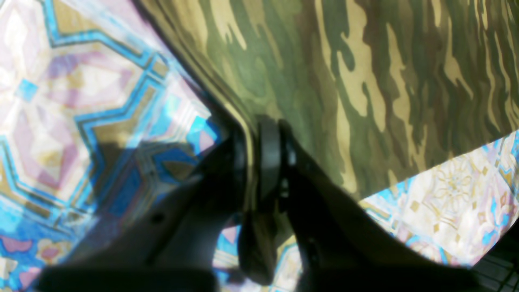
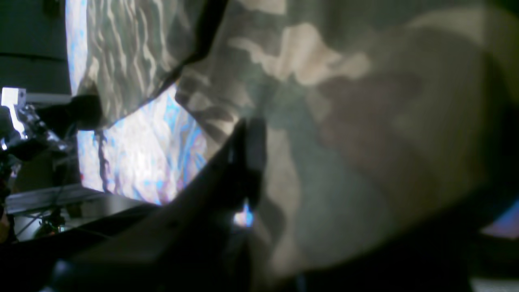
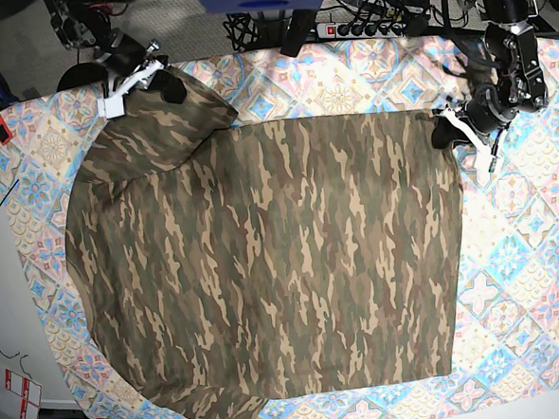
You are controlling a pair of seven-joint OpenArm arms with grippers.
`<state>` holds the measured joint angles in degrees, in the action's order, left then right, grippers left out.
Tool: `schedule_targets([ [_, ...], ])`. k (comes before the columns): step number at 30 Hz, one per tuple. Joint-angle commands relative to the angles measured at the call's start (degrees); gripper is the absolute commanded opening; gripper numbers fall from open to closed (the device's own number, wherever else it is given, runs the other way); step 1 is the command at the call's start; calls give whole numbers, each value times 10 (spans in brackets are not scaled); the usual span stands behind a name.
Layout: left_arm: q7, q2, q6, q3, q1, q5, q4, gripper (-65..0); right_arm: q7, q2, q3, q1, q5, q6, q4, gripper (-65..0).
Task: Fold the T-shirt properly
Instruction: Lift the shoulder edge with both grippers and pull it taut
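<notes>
T-shirt in brown-olive camouflage lies spread across your bench; your left gripper and right gripper each pinch a far corner.

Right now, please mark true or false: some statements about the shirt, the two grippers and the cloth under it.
1. The left gripper is shut on the shirt's edge. True.
2. The right gripper hangs open, away from the shirt. False: it is shut on the shirt.
3. The shirt is folded into a small square. False: it lies mostly spread out.
4. A patterned tablecloth lies under the shirt. True.
</notes>
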<state>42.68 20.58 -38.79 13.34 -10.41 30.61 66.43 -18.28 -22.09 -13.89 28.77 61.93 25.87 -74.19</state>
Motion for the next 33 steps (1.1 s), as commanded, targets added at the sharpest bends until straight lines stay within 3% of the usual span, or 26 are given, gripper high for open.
schedule_targets([
  [1,41,-23,-12,-18,-11,-24,-6,-650,0,-6,1,4,-3,-1,-4,-648],
  [10,36,-7,-12,-14,-30,-23,-5,-650,6,-34,8,7,-3,-1,-5,-648],
  [20,36,1,-12,22,-52,-23,-5,-650,6,-38,58,40,-3,-1,-6,-648],
  [23,36,21,-12,22,-54,-22,-5,-650,21,-43,53,43,-4,-1,-12,-648],
  [30,36,40,-12,23,-66,-19,-5,-650,53,-41,58,98,-98,-8,-104,-648],
  [33,36,41,-12,26,-75,-19,-5,-650,53,-41,58,112,-100,-43,-125,-648],
])
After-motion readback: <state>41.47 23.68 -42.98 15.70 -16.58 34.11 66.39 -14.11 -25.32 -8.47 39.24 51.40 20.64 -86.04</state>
